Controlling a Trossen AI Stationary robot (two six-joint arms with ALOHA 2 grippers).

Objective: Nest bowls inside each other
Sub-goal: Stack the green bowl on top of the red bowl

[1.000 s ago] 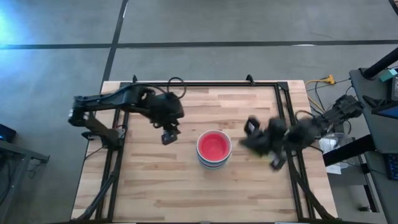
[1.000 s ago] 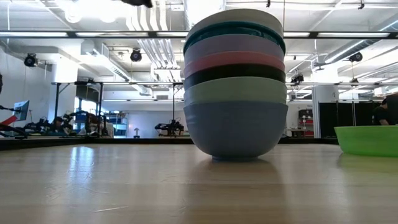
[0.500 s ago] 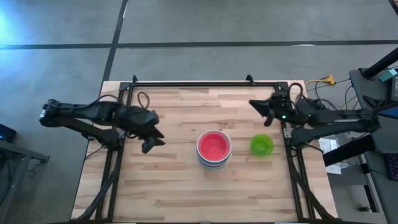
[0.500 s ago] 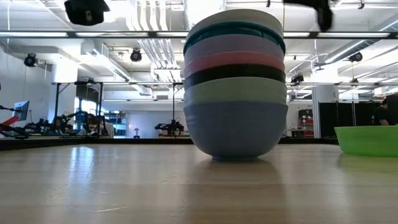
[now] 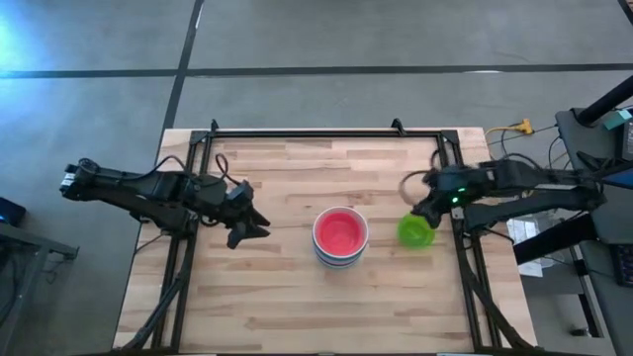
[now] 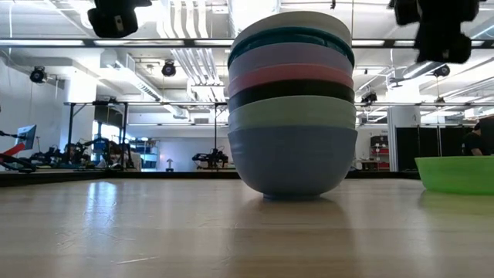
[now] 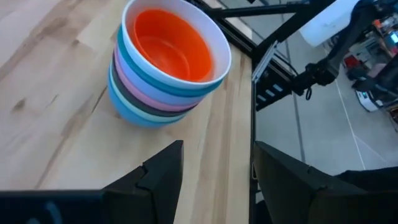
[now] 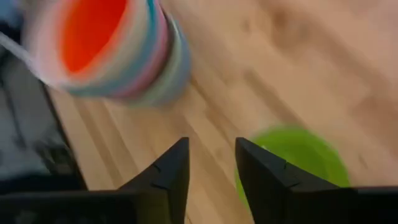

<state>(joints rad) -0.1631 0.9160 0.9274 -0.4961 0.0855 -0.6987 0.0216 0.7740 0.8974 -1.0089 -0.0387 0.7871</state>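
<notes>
Right gripper (image 5: 423,210) fingers apart, empty, just beside round lime green plastic bowl (image 5: 415,231); left gripper (image 5: 253,227) partly open, left of stack of nested plastic bowls (image 5: 340,235).

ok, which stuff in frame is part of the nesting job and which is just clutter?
Job: nested bowl stack, red bowl on top; loose lime green bowl beside it; right hand over that bowl.
Not job: left hand, waiting; cables off the table.

readable text: none | labels, brands, numbers, signs: none legible on the bowls (image 5: 340,235), the table (image 5: 287,307) or the arms | room behind the stack: far too small to read any writing
</notes>
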